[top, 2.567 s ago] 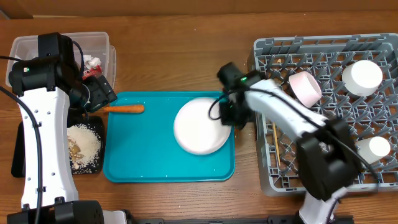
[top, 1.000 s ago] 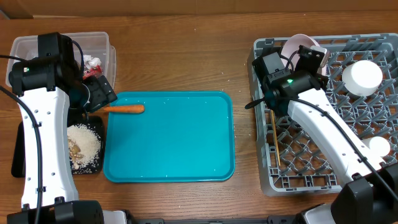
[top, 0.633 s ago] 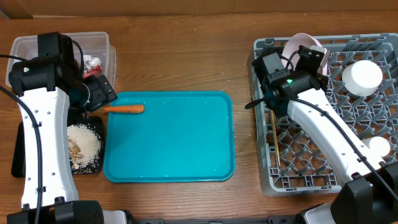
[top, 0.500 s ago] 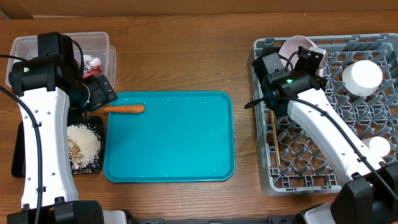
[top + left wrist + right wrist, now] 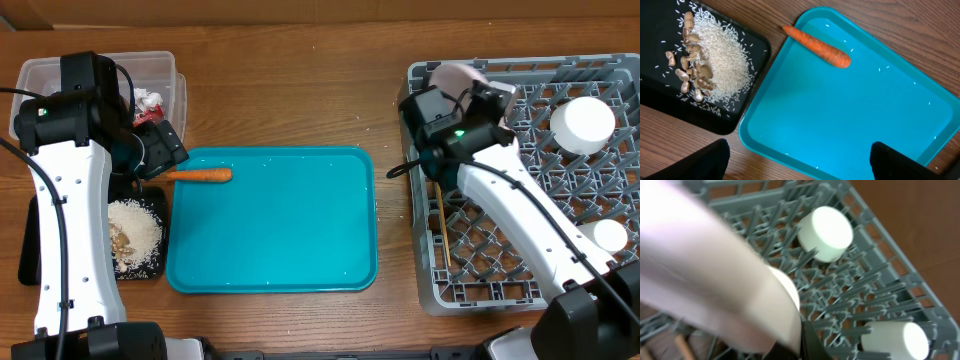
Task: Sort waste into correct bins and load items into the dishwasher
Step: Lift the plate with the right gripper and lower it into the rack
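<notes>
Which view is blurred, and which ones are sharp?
Right wrist view: strong motion blur, the pale dish in front smeared, the white cups behind soft. Left wrist view: sharp, carrot and rice grains crisp. Overhead view: sharp, except a slight smear on that dish.

Pale dish close to the lens, over the grey rack

A blurred pale dish [image 5: 705,265] fills the left side, its lower edge against a dark finger [image 5: 808,341]. Behind it, the rack [image 5: 865,275] holds two white cups [image 5: 826,226] [image 5: 900,339] among its pegs, flat ends up. Bare desk [image 5: 920,220] wood shows beyond the rack's edge.
</notes>
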Robot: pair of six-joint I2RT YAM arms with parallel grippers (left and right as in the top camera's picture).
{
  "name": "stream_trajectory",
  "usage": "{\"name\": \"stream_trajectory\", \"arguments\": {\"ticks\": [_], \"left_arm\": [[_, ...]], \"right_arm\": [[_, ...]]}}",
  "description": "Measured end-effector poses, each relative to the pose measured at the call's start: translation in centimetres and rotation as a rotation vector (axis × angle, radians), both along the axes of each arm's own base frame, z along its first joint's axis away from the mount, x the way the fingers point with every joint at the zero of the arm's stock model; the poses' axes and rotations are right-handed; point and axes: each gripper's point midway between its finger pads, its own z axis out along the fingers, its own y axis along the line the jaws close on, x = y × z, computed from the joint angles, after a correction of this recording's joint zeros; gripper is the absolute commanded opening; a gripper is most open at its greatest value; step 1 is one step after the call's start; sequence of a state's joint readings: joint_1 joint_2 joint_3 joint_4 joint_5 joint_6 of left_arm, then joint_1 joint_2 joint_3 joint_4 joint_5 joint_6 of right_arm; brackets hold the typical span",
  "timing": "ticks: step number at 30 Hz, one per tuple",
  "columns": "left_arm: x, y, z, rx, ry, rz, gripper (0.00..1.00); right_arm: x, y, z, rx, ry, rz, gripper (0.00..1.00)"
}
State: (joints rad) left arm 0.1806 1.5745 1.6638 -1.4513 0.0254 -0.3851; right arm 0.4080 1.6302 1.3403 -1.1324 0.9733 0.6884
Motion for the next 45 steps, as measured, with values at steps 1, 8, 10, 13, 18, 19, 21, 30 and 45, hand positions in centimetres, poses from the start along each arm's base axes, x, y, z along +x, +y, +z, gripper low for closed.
{"name": "stream_trajectory", "arguments": {"ticks": [1, 8, 10, 13, 18, 19, 21, 30, 45], "left_arm": [[0.0, 0.0, 0.0, 0.000, 0.000, 0.000, 0.91], [0.0, 0.0, 0.0, 0.001, 0.000, -0.003, 0.92], [0.0, 0.0, 0.0, 0.001, 0.000, -0.003, 0.92], [0.0, 0.0, 0.0, 0.001, 0.000, -0.003, 0.92], [0.0, 0.0, 0.0, 0.001, 0.000, -0.003, 0.91], [0.0, 0.0, 0.0, 0.001, 0.000, -0.003, 0.92], [0.0, 0.0, 0.0, 0.001, 0.000, -0.003, 0.92], [0.0, 0.0, 0.0, 0.001, 0.000, -0.003, 0.91], [0.0, 0.0, 0.0, 0.001, 0.000, -0.003, 0.92]], "right_arm": [[-0.2, 0.3, -0.2, 0.009, 0.007, 0.005, 0.04], [-1.7, 0.7, -1.0, 0.040, 0.063, -0.010, 0.04], [-2.2, 0.6, -1.2, 0.050, 0.074, -0.027, 0.04], [-2.9, 0.4, -1.4, 0.060, 0.082, -0.055, 0.04], [-3.7, 0.2, -1.5, 0.068, 0.085, -0.089, 0.04], [-4.0, 0.1, -1.5, 0.070, 0.086, -0.104, 0.04], [-4.7, -0.2, -1.6, 0.074, 0.089, -0.136, 0.04], [-5.7, 0.5, -2.6, 0.182, 0.059, -0.233, 0.04], [-5.4, 4.1, -5.3, 0.445, 0.096, -0.254, 0.78]]}}
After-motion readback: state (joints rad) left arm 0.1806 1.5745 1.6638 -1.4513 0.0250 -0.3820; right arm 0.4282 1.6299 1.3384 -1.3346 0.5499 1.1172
